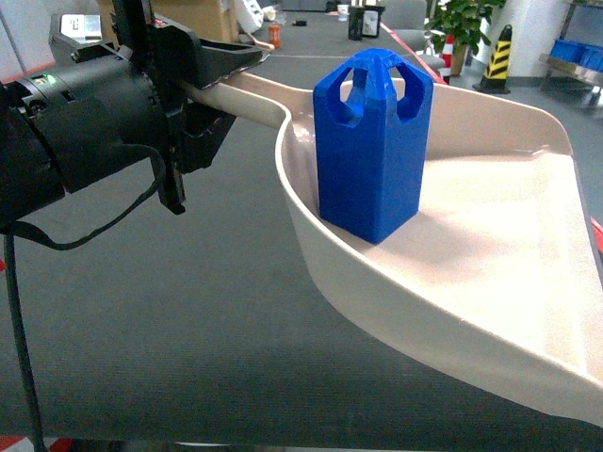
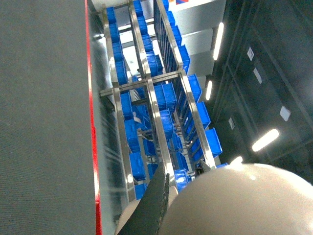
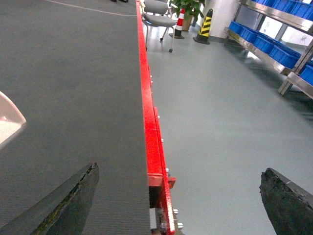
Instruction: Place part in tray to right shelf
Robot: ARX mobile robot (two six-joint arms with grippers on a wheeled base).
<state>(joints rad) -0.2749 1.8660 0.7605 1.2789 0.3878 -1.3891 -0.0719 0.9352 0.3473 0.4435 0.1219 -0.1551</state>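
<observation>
The left gripper (image 1: 203, 94) is clamped on the tray (image 1: 490, 226) handle, its fingertips in view in front of the arm. The right gripper (image 3: 178, 200) is spread wide, fingers cut off by the frame, above the table's red edge (image 3: 149, 122). The part (image 1: 370, 141) stands upright inside the tray, against the curved rim; the shelf (image 3: 274, 44) is well apart across open floor.

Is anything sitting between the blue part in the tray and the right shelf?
The blue part stands upright in the tray, whose handle the left hand grips. The right shelf lies across open grey floor; only the table's red edge lies between. No obstacle shows.
</observation>
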